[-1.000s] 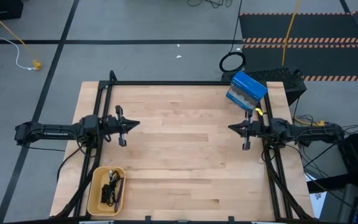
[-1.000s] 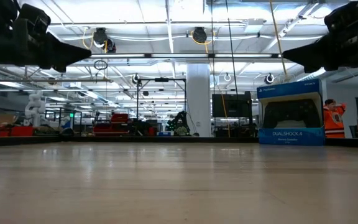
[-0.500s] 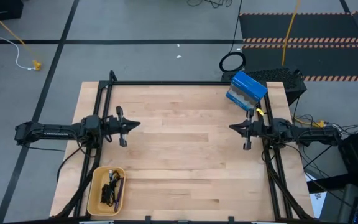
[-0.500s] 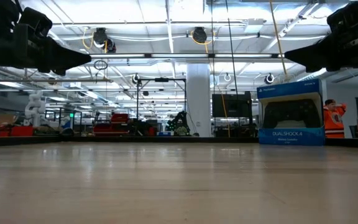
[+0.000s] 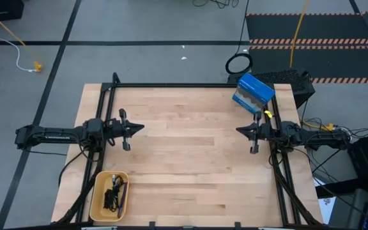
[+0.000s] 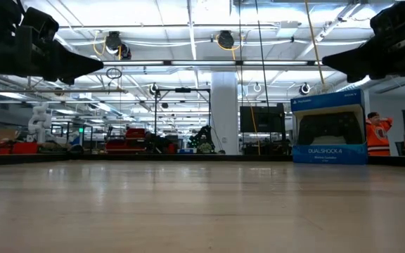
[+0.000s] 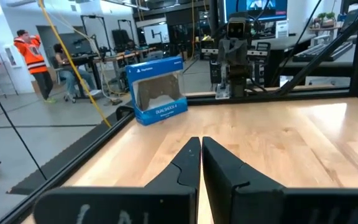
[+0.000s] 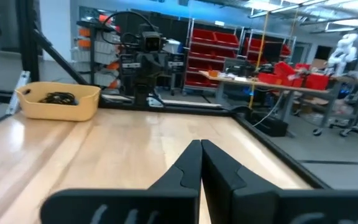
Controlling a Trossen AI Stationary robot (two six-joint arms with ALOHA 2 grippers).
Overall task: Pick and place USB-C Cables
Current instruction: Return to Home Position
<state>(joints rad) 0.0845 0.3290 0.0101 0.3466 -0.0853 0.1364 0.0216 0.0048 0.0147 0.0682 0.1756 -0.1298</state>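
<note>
The USB-C cables [image 5: 114,191] lie as a dark tangle in a yellow tray [image 5: 98,206] at the table's near left corner. The right wrist view also shows the cables [image 8: 58,98] in the tray [image 8: 61,107]. My left gripper [image 5: 140,128] hangs level above the table's left side, shut and holding nothing; its fingertips [image 7: 194,146] lie almost together. My right gripper [image 5: 237,131] hangs level above the right side, shut and holding nothing, its fingertips [image 8: 194,148] together. Both point toward the table's middle, far from the tray.
A blue game-controller box [image 5: 253,92] stands at the table's far right, just beyond my right gripper. A black ring-shaped cable loop [image 5: 238,64] lies on the floor past the far edge. Black frame rails [image 5: 171,85] run along the table's edges. Bare wood lies between the arms.
</note>
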